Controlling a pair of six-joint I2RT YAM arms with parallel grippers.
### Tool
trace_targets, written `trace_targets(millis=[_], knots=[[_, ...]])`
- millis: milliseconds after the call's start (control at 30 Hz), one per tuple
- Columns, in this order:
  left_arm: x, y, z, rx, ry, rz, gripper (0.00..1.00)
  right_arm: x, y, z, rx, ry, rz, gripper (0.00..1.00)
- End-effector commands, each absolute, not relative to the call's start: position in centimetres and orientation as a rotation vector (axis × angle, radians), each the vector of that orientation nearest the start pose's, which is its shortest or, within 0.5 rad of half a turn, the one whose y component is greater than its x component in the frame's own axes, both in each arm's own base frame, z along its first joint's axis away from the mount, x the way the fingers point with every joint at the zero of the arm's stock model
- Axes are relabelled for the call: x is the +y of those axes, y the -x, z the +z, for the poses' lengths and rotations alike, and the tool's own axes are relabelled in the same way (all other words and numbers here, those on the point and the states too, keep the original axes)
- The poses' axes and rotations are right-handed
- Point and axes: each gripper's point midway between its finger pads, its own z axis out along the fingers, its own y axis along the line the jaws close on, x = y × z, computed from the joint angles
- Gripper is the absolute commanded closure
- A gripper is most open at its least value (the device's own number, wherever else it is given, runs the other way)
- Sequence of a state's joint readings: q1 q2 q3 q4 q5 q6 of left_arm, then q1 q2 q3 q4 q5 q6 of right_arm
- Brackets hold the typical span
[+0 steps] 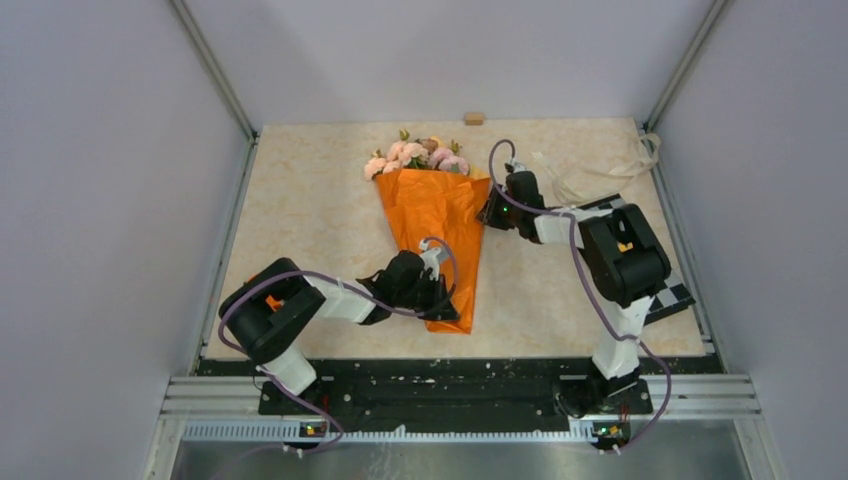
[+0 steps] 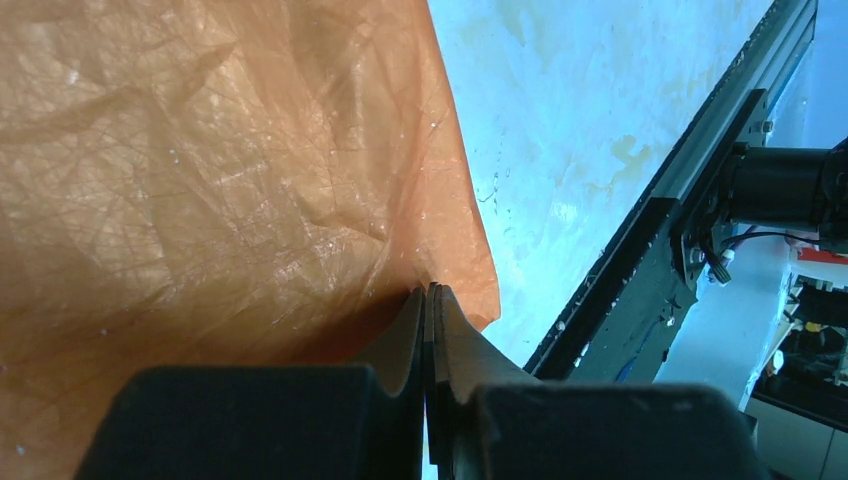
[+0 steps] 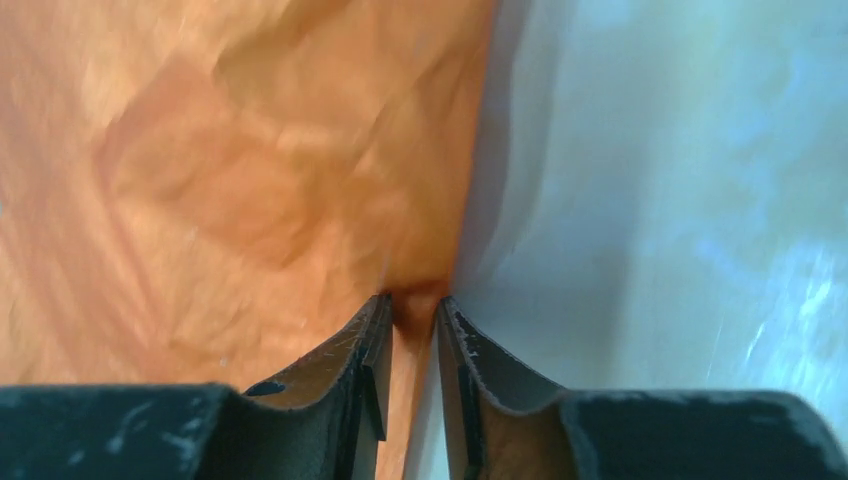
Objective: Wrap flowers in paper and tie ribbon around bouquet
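The bouquet lies on the table: pink and cream flowers [image 1: 415, 155] top a cone of glossy orange paper [image 1: 440, 225] that narrows toward the near edge. My left gripper [image 1: 448, 303] is at the cone's narrow end. In the left wrist view it [image 2: 428, 290] is shut, with the tips pressed together on the paper [image 2: 220, 180] at its edge. My right gripper [image 1: 487, 213] sits at the cone's right edge. Its jaws [image 3: 412, 300] stand slightly apart, with the paper's [image 3: 250, 170] edge between them. The cream ribbon [image 1: 600, 165] lies loose at the back right.
A small wooden block [image 1: 474, 118] sits at the table's far edge. A black-and-white checkered board [image 1: 672, 296] lies under the right arm. Grey walls close in both sides. The black rail [image 2: 640, 260] runs along the near edge.
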State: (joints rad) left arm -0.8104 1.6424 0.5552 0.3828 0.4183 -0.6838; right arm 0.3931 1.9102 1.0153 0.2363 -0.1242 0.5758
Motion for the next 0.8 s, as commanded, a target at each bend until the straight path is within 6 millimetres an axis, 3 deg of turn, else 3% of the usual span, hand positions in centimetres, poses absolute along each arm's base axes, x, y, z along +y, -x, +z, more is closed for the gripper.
trace_targets(millis=[0,100,267,400,500,600,767], knots=[[-27.0,-14.6,-4.5,2.758,-0.349,-0.914,1.00,20.4,-45.9,0.9,2.363,-0.173,0.499,0.81],[-27.0,-14.7,-4.4,2.751,-0.347,-0.913,1.00,19.7,-47.7,-0.4,2.392,-0.191,0.455,0.97],[-26.8,-14.7,-4.2,2.747,-0.347,-0.915,1.00,19.7,-50.2,-1.7,2.410,-0.198,0.462,1.00],[-26.5,-14.7,-4.4,2.754,-0.334,-0.902,1.00,19.7,-51.4,-1.2,2.406,-0.181,0.449,1.00],[-26.4,-14.8,-4.5,2.756,-0.327,-0.891,1.00,20.3,-52.2,-0.1,2.374,-0.174,0.489,0.75],[-26.4,-14.9,-4.7,2.762,-0.322,-0.890,1.00,21.5,-53.4,1.1,2.330,-0.139,0.557,0.68],[-26.3,-15.2,-4.9,2.768,-0.312,-0.894,1.00,22.2,-54.8,1.2,2.314,-0.110,0.595,0.57]])
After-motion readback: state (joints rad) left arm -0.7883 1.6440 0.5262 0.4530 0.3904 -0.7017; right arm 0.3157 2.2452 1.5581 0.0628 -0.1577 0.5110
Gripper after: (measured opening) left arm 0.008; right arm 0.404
